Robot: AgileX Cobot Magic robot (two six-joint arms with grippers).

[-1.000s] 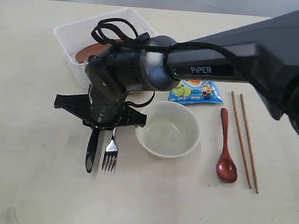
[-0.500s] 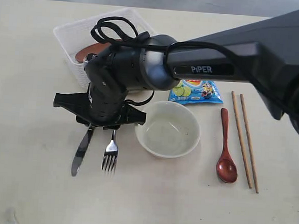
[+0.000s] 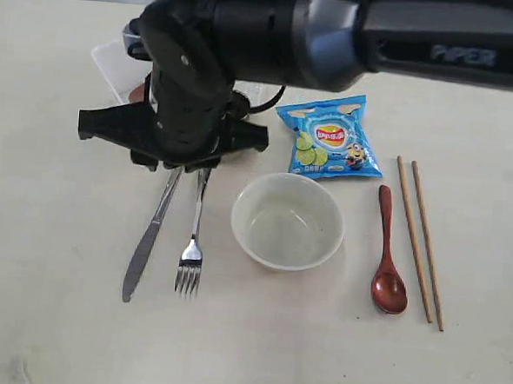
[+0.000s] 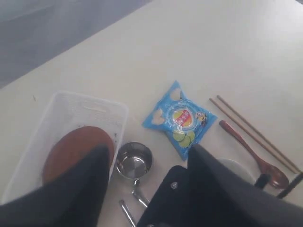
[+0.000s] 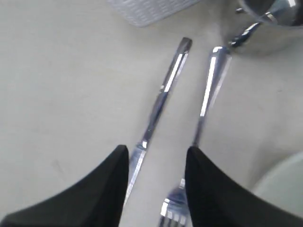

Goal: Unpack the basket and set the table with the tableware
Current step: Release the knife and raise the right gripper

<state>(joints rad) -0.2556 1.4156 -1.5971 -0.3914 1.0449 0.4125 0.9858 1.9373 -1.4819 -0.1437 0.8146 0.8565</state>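
On the table, the knife lies below the right end effector.

Only legible marking: blurred "PIPER" lettering on the right arm, beyond the chip bag, whose print is unreadable.

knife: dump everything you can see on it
The knife is slim, shiny silver metal, apparently one piece, with a narrow handle widening into a blade. It lies flat on the table, just left of the fork, nearly parallel to it and not touching it. Its handle end points toward the basket and its blade tip away. Only the table touches it; the right end effector hovers above it, open.
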